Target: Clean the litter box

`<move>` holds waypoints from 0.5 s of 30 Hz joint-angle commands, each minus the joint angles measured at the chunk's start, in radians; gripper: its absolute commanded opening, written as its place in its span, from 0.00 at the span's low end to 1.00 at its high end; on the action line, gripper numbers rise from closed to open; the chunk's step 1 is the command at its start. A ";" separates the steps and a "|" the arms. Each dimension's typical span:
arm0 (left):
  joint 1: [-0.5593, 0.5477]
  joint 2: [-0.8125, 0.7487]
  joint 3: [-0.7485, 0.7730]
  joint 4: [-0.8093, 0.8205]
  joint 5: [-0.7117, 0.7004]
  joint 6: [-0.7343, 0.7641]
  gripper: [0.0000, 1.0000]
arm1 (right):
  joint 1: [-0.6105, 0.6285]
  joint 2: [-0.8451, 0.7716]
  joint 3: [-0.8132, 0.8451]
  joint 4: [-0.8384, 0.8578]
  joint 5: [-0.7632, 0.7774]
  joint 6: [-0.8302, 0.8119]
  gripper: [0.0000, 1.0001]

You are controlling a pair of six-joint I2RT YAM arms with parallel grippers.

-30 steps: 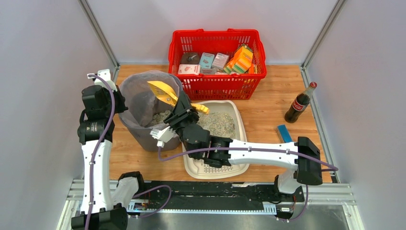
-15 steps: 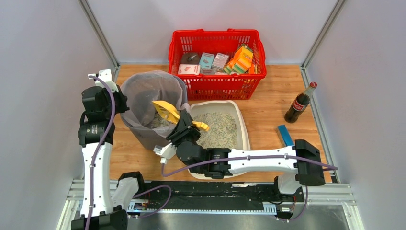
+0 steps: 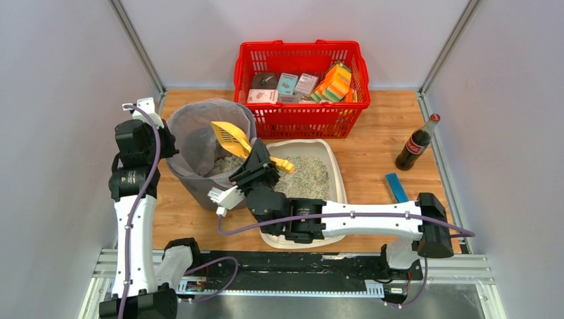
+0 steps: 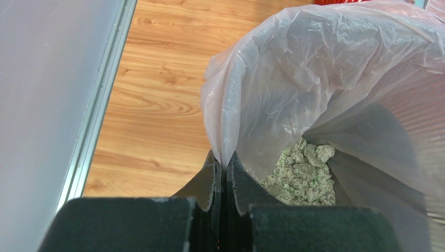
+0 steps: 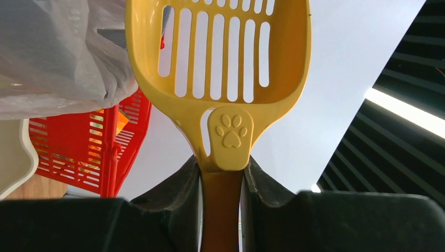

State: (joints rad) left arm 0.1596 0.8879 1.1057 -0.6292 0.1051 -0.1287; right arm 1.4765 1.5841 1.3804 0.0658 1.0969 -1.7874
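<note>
The cream litter box point(image 3: 332, 159) lies at the table's middle with grey-white granules point(image 3: 307, 174) in it; my right arm hides its near end. My right gripper point(image 3: 258, 159) point(image 5: 221, 173) is shut on the handle of a yellow slotted scoop point(image 3: 231, 136) point(image 5: 220, 52). The scoop's head is tilted up over the grey bin point(image 3: 199, 179) and looks empty. My left gripper point(image 4: 221, 160) point(image 3: 167, 143) is shut on the rim of the bin's clear bag point(image 4: 315, 79). Greenish-grey clumps point(image 4: 304, 173) lie at the bottom of the bag.
A red mesh basket point(image 3: 299, 116) with boxes stands right behind the litter box and the bin. A cola bottle point(image 3: 417, 143) stands upright at the right, with a blue flat object point(image 3: 395, 186) in front of it. Grey walls close in on both sides.
The scoop dipped lower into the bin half a second ago, and has since lifted and tipped up. My right forearm has shifted toward the near edge. The left gripper has stayed on the bag.
</note>
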 commanded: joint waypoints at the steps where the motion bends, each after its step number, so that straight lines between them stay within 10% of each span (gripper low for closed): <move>1: -0.006 -0.003 -0.018 -0.033 0.064 -0.025 0.00 | 0.025 -0.032 -0.041 -0.061 0.047 0.084 0.00; 15: -0.008 -0.001 -0.020 -0.030 0.065 -0.025 0.00 | 0.070 -0.001 0.055 -0.238 0.040 0.364 0.00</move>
State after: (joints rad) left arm 0.1558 0.8780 1.1057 -0.6125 0.1520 -0.1322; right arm 1.5303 1.5871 1.3533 -0.1360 1.1160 -1.4960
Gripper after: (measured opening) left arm 0.029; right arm 0.297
